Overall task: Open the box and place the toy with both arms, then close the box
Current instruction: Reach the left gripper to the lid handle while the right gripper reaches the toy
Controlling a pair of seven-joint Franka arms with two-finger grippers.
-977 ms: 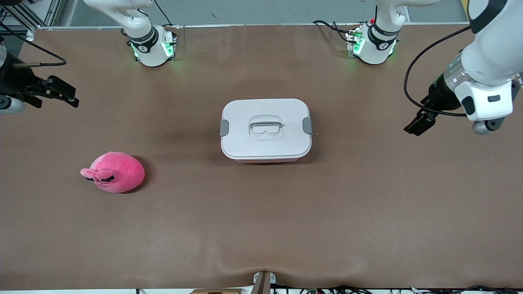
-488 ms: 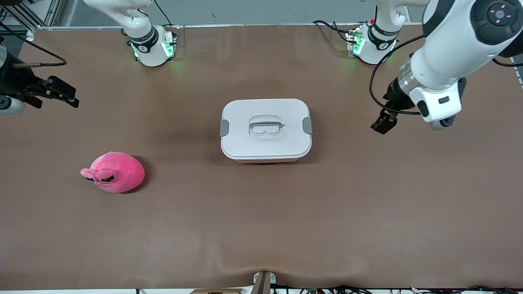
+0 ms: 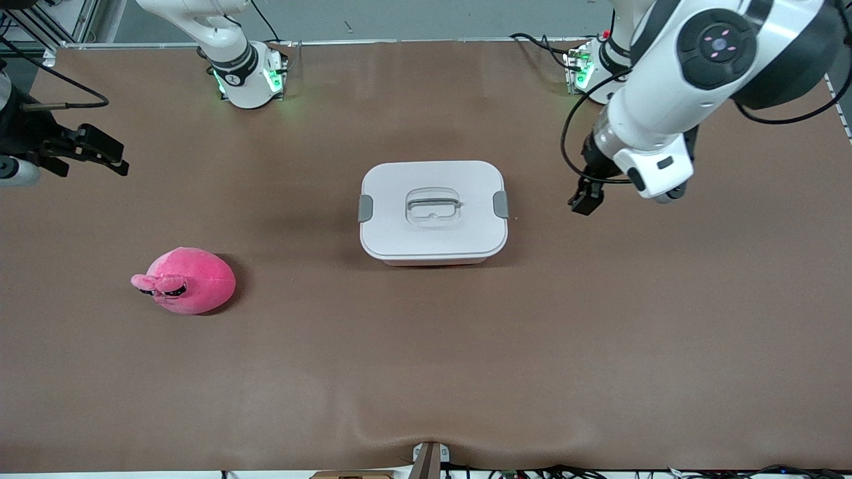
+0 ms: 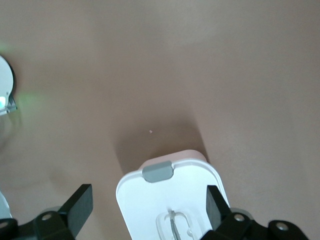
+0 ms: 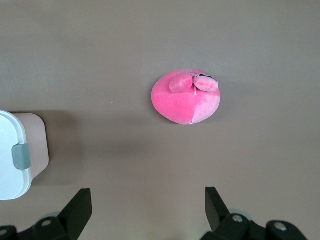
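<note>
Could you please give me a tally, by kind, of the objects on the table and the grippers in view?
Boxes: 1, the box, lid on
Plush toys: 1, the toy
Grippers: 2, the left gripper beside the box, the right gripper at the right arm's end of the table, both open
Total: 4

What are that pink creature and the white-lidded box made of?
The toy looks like soft plush fabric: fuzzy, matte, with stitched seams. The box seems to be hard plastic: a smooth white lid, grey clips, and a faintly pink tub beneath.
</note>
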